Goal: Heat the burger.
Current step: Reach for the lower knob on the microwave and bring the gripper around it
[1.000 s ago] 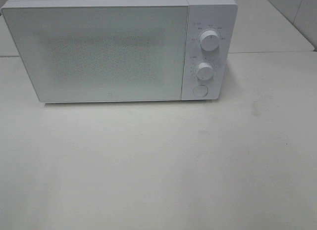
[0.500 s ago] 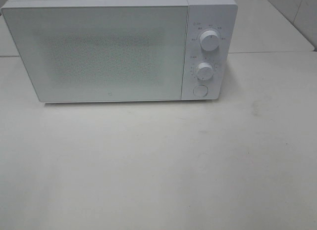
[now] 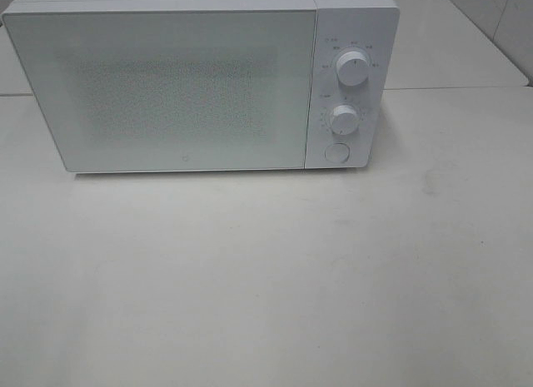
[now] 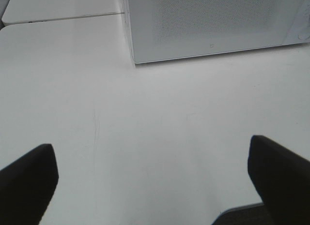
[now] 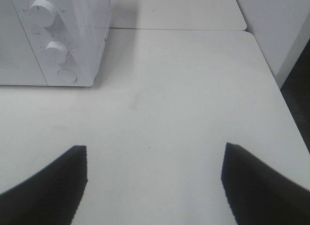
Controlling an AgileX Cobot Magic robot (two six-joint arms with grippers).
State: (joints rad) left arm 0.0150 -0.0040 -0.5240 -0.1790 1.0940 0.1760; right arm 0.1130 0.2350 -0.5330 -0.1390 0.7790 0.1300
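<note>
Microwave [image 3: 200, 79] fills the upper left and centre of the high view, standing on the white worktop [image 3: 266, 279]. Door [image 3: 166, 87] is shut, and its frosted dotted window shows nothing inside. Control panel is at its right end: upper knob [image 3: 352, 69], lower knob [image 3: 343, 118], round button [image 3: 336, 152] below them.

Burger: not visible in any view, cannot tell where it is.

Left claw [image 4: 150, 150] is wide open and empty, above bare worktop, facing the door's lower corner. Right claw [image 5: 154, 148] is also open and empty, above worktop near the knob end. Both claws are well clear of the microwave and show in the wrist views only.
</note>
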